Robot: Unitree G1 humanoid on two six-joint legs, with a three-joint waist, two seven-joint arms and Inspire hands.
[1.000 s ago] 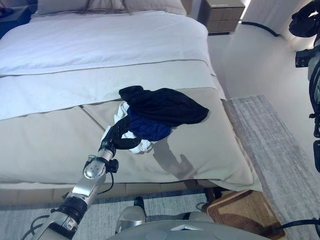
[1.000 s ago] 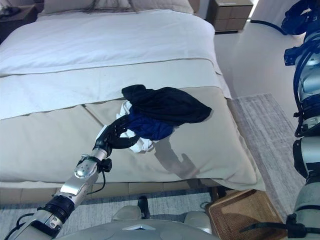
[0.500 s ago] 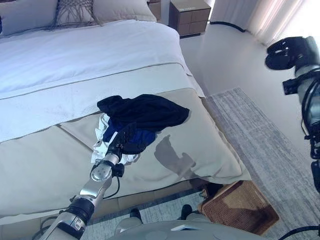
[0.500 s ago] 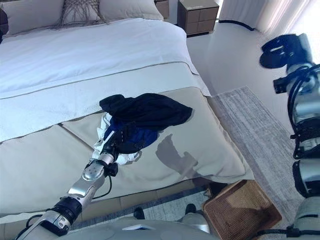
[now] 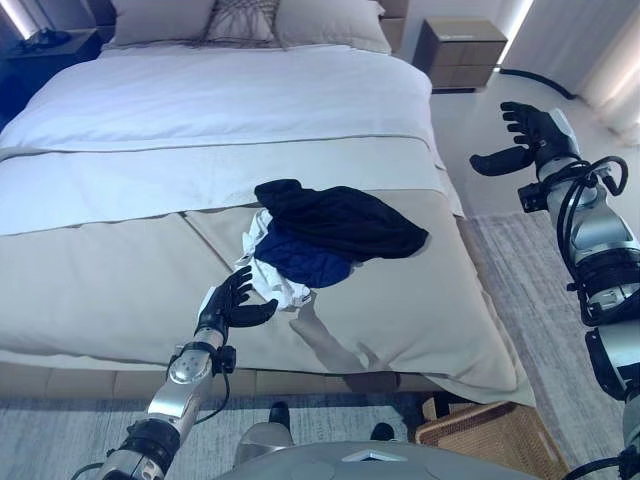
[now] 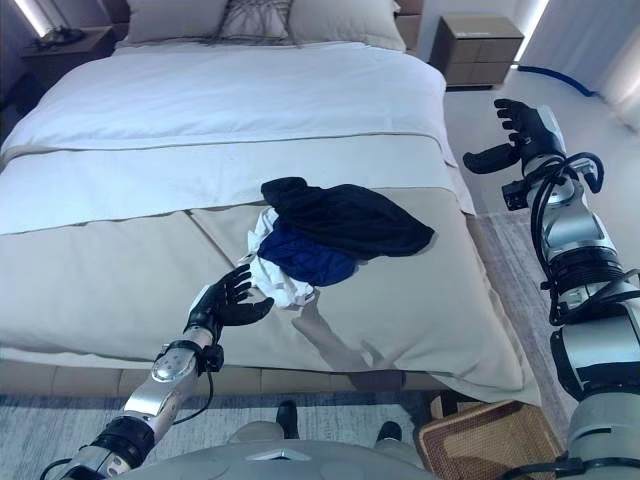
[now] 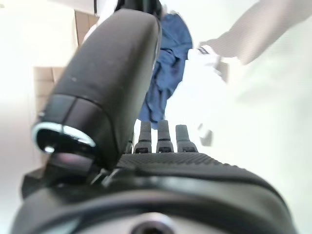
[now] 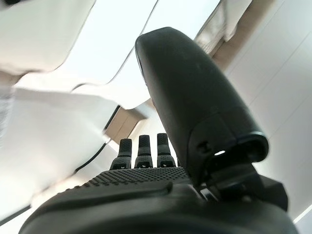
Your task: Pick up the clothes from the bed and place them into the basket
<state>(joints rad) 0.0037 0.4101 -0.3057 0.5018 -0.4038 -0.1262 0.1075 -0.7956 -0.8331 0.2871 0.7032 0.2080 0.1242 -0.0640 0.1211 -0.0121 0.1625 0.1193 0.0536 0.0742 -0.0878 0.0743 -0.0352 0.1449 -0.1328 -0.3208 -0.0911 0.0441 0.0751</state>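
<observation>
The bed (image 5: 150, 200) fills most of the room in front of me. Near its foot lies the heap of clothes (image 5: 330, 235), black on top, blue and white underneath. The wicker basket (image 5: 490, 445) sits on the floor at five o'clock from it. The left hand (image 5: 232, 305), fingers spread and empty, hovers at the heap's seven o'clock. The right hand (image 5: 530, 135) hangs released at two o'clock.
</observation>
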